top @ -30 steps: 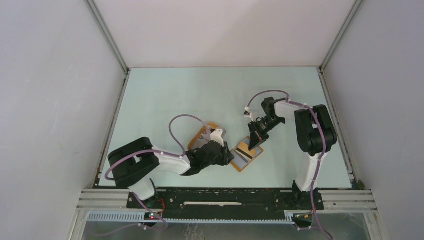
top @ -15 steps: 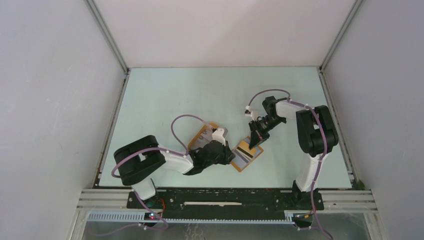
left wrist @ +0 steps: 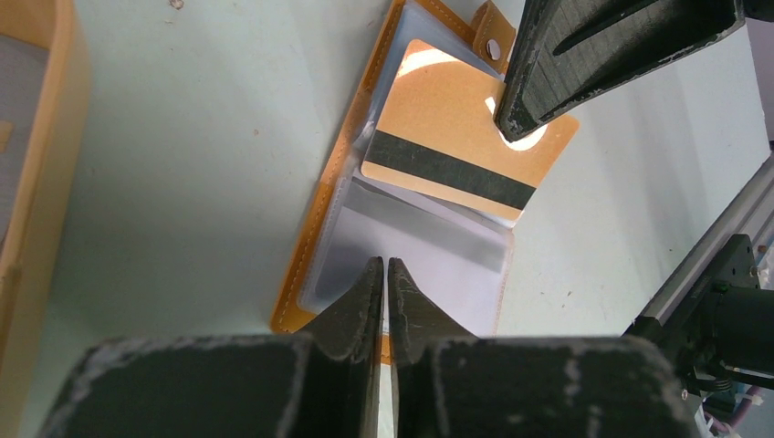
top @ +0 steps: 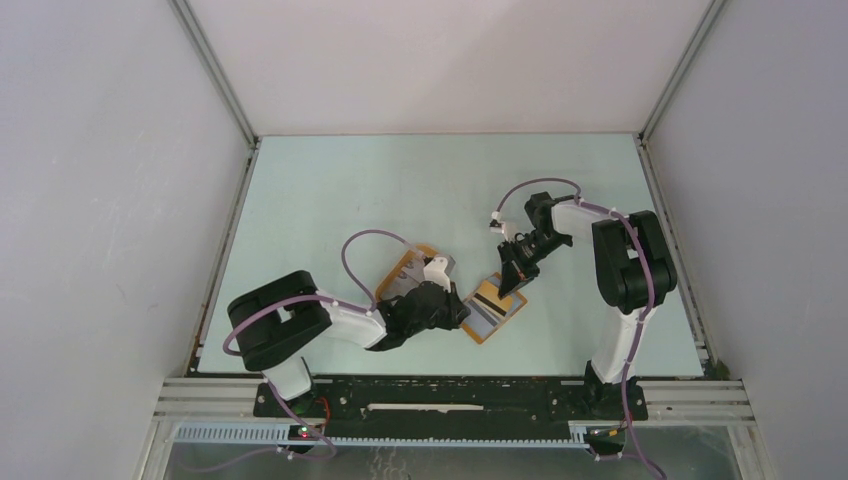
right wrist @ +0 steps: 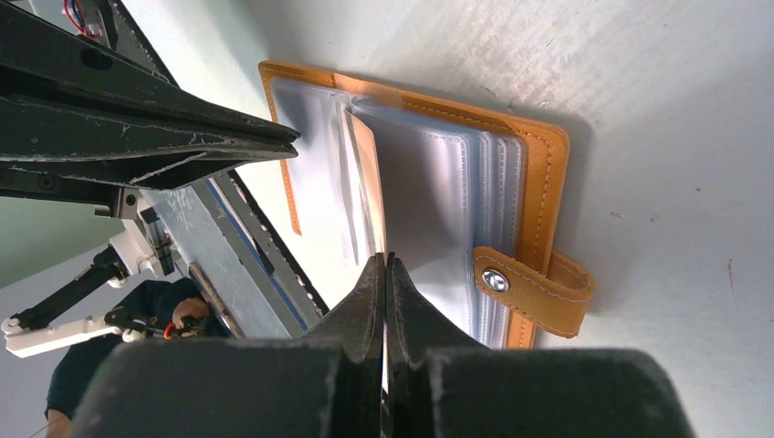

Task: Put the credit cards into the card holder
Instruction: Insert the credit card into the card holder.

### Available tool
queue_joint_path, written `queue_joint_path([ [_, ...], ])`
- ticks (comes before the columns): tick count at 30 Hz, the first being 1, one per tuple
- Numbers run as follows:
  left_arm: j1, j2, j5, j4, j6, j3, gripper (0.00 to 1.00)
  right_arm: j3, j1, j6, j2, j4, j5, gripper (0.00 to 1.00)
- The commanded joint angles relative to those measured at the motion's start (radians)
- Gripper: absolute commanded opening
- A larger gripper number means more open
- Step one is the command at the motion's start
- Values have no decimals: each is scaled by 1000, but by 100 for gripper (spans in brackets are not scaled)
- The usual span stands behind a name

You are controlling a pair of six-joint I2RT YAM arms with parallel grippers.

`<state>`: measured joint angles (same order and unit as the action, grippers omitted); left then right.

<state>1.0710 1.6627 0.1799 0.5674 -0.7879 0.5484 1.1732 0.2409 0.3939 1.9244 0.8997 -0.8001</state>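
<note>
The card holder lies open on the table, an orange-tan wallet with clear sleeves and a snap tab. My right gripper is shut on a credit card, tan-backed with a black stripe. The card is tilted over the sleeves, its lower edge at a sleeve opening. My left gripper has its jaws nearly together at the holder's near edge. A thin clear sleeve appears pinched between them.
A rectangular orange rimmed tray sits just left of the holder, partly under my left wrist, and its wall fills the left of that wrist view. The metal frame rail runs along the near table edge.
My left jaws have closed down at the holder's near edge. The left arm shifted slightly right. The right gripper with the card edged a little to the right.
</note>
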Motion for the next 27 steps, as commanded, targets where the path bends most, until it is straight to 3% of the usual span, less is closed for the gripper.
queue_joint_path([
  [1, -2, -5, 5, -6, 0, -28, 9, 9, 9, -5, 12, -8, 49, 0],
  [27, -2, -5, -2, 8, 2, -34, 9, 8, 32, -41, 59, -28, -47, 0],
])
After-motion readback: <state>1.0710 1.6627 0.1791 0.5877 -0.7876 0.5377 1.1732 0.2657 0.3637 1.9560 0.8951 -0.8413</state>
